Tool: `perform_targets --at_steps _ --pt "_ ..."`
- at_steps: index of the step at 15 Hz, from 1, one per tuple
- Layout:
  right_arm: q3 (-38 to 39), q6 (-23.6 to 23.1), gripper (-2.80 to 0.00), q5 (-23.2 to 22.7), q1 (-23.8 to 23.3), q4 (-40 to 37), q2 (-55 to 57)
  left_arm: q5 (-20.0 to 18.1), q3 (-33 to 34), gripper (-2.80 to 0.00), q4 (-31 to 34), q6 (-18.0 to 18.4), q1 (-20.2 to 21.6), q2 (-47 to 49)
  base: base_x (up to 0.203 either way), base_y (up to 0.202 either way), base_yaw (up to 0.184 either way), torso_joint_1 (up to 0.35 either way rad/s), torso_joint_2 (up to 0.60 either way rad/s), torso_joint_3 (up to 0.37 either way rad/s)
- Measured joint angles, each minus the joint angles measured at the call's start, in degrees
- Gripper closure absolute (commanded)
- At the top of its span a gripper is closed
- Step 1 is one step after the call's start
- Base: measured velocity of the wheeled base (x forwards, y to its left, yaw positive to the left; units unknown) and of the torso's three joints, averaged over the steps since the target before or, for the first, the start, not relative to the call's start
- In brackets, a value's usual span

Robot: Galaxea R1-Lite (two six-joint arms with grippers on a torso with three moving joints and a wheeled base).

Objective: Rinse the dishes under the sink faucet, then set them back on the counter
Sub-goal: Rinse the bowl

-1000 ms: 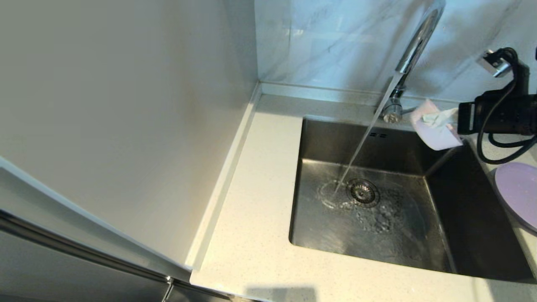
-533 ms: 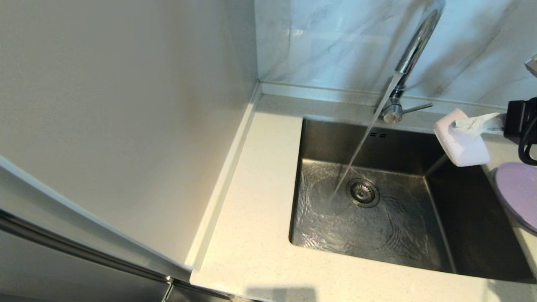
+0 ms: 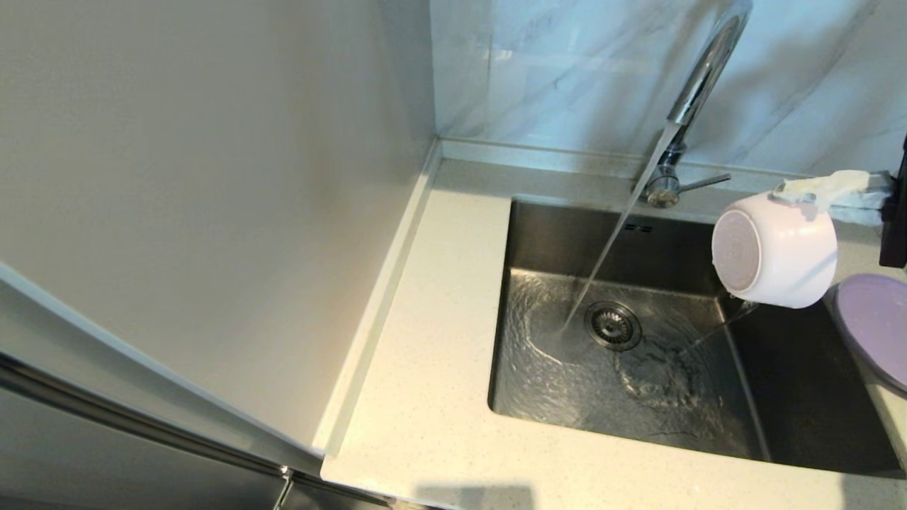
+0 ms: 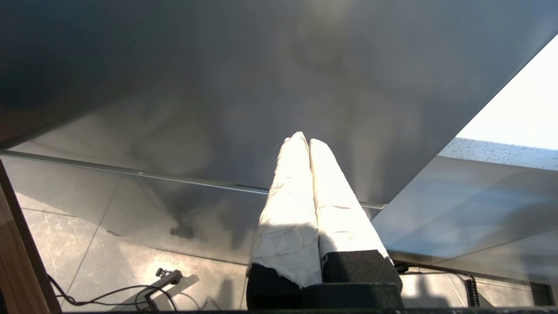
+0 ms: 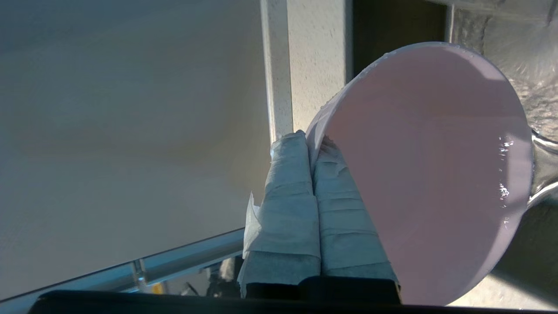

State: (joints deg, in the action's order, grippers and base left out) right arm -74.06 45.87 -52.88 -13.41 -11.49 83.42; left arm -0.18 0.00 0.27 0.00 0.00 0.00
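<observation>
My right gripper is shut on the rim of the pale pink bowl, holding it on its side above the right part of the sink, base turned toward the faucet. A thin trickle pours out of the bowl into the basin. In the right wrist view the taped fingers pinch the bowl at its rim. The faucet runs, its stream landing beside the drain strainer. The lavender plate lies on the counter at the right. The left gripper is shut on nothing, down beside the cabinet.
A tall cream side panel stands at the left along the counter. The grey-veined marble wall rises behind the faucet, whose thin lever points right toward the bowl. The greyish-white dish is out of view.
The right gripper has carried the bowl away from the stream, rightward and higher, and turned it so its base faces the faucet; water now drains from it into the sink.
</observation>
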Motion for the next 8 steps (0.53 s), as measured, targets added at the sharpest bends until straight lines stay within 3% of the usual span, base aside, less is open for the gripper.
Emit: perform_targets --at_steps 3,8 --pt "4.6 -1.8 0.0 0.2 1.8 3.1 -1.1 0.0 0.0 0.0 0.0 0.0 0.0 0.0 0.0 0.0 0.0 0.0 0.0 0.0" --pt "8.2 -12.8 0.0 4.8 8.9 9.8 -1.1 0.0 0.0 0.0 0.0 0.0 0.0 0.0 0.0 0.0 0.0 0.0 0.0 0.0"
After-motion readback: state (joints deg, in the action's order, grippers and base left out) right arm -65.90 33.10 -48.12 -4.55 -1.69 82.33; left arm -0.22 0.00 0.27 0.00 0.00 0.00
